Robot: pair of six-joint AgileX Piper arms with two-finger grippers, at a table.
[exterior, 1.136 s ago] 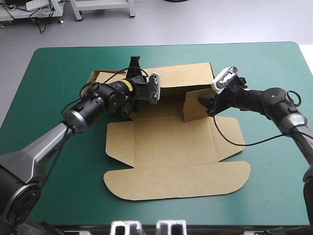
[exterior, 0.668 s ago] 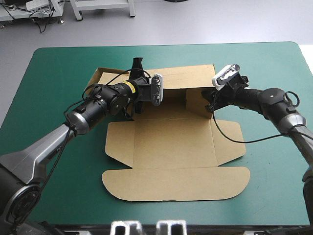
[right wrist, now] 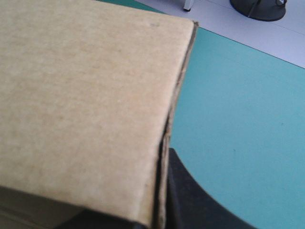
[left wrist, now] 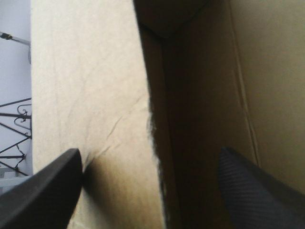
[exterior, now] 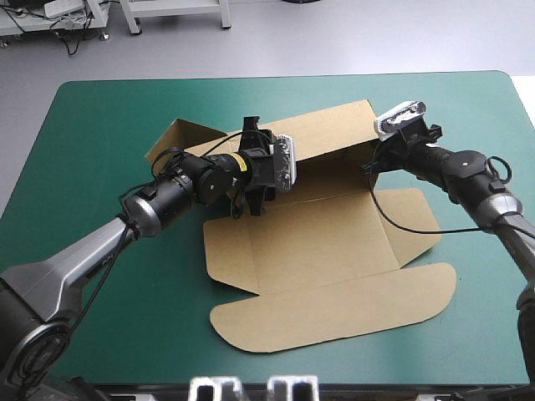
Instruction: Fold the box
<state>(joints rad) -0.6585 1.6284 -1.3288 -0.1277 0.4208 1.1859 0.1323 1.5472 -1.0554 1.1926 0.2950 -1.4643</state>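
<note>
The high view looks forward and down from above and behind the robot, taking in the whole teal-green table. The left wrist camera sits very near the brown box — its raised far wall fills the picture around the left gripper. The right wrist camera, just as near, looks past that wall's right corner toward the table's far edge. All three share this wall.
</note>
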